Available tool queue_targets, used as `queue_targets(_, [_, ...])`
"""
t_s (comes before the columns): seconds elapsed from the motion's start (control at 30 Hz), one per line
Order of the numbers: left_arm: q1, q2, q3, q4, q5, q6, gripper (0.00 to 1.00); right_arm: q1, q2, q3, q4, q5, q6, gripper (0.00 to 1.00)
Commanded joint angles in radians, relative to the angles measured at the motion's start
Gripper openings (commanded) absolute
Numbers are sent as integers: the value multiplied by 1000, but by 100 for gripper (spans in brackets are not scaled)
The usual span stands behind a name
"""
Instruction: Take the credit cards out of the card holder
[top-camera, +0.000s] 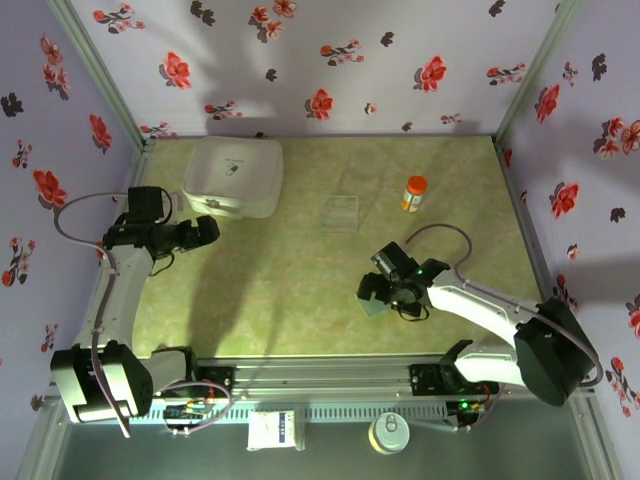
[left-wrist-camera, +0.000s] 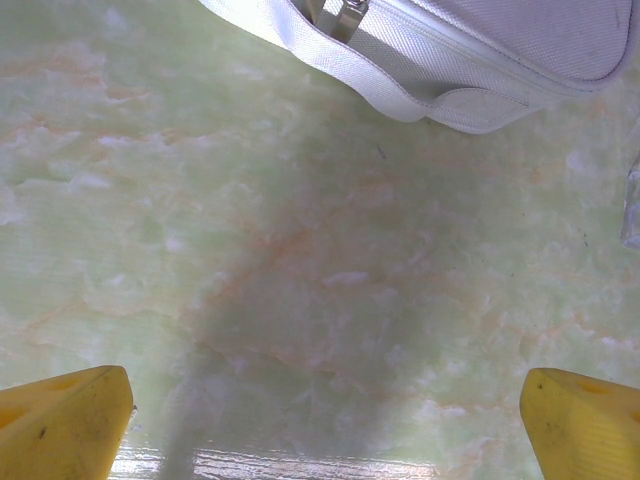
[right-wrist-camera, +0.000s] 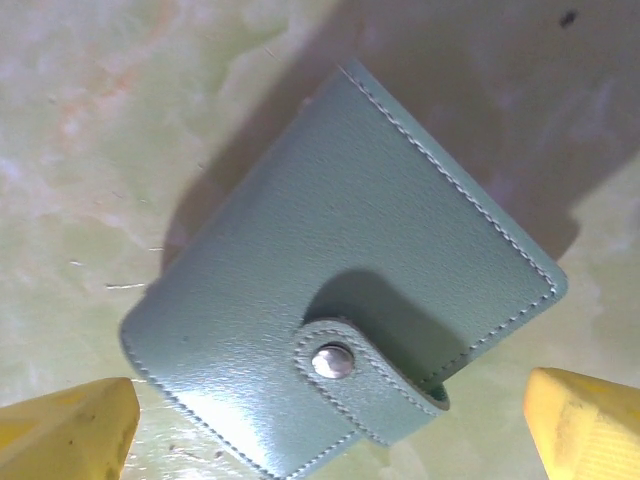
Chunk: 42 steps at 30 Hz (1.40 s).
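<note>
We see the right gripper (right-wrist-camera: 325, 425) released over the shut card holder (right-wrist-camera: 340, 270) at frame centre; the left gripper (left-wrist-camera: 325, 420) gapes empty.

Reaching out on both sides, jaws wide.
Holds left gripper (top-camera: 208, 231) pointed rightward, fingers spread; points right gripper (top-camera: 370, 297) down, fingers likewise spread.
</note>
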Motion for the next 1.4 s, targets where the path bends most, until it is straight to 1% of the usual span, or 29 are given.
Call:
queue_targets(0.0, [8,-10,-3,-12,8,13,100,-5,26,-9,45,-14,27,99])
queue_targets(0.23, [8,-9,-3,-14,9,16,100,-10,106,35,86,-22,1,99])
queue_targets(0.7, [14,-7,-3,-17,5,19,100,-15,343,260,53,-40,-108,99])
queue_targets(0.93, [16,-7,-3,-17,5,21,100,9,446,381,17,-43,-142,99])
queue_targets(1.03, [16,-9,-4,-18,7,19,100,32,482,431,-34,-15,-150,98])
queue_targets(1.17, [16,-10,-6,-17,7,18,100,65,500,469,-144,98,-140,98])
queue_targets(1.27, [15,-8,-5,-16,10,18,100,74,511,466,-165,111,-130,99])
queue_targets(1.37, [15,-7,-6,-15,13,18,100,82,518,450,-142,85,-119,99])
